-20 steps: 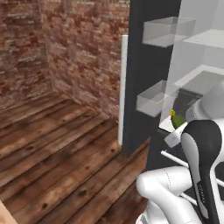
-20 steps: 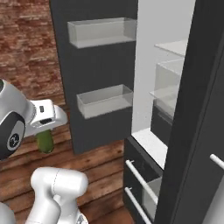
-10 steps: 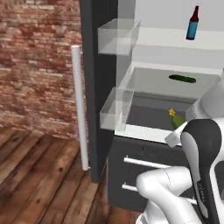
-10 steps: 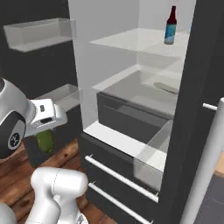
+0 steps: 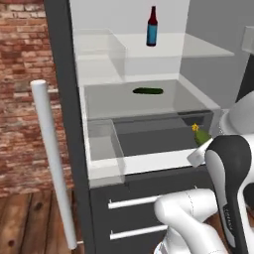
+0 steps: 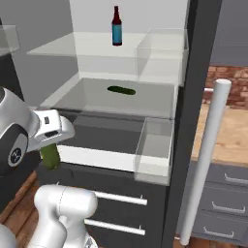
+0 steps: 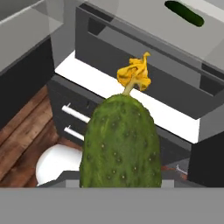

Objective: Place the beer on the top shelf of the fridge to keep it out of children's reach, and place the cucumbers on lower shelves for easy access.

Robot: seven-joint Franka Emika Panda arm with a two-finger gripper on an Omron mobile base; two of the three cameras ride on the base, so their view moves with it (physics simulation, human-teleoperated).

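The fridge (image 5: 63,74) stands open in front of me. The beer (image 5: 152,27) (image 6: 116,26) stands upright on the top shelf (image 5: 198,47) (image 6: 63,46). One of the cucumbers (image 5: 147,91) (image 6: 121,90) (image 7: 183,12) lies on a lower shelf (image 5: 114,101) (image 6: 150,97). My gripper (image 6: 50,147) is shut on the other cucumber (image 5: 201,135) (image 6: 50,156) (image 7: 120,144), dark green with a yellow flower tip. It hangs in front of the fridge, below that lower shelf's height. The cucumber hides the fingertips in the hand view.
Clear door bins (image 5: 101,144) (image 6: 155,145) jut out beside the shelves. The long white handle (image 5: 52,158) (image 6: 206,155) stands on the open door's edge. Fridge drawers (image 5: 134,203) sit below the opening. Grey drawer cabinets (image 6: 223,193) are at right, a brick wall (image 5: 20,99) at left.
The base has swung round, so both base views went from the brick wall and door to facing the fridge interior. The cucumber stays in my gripper.
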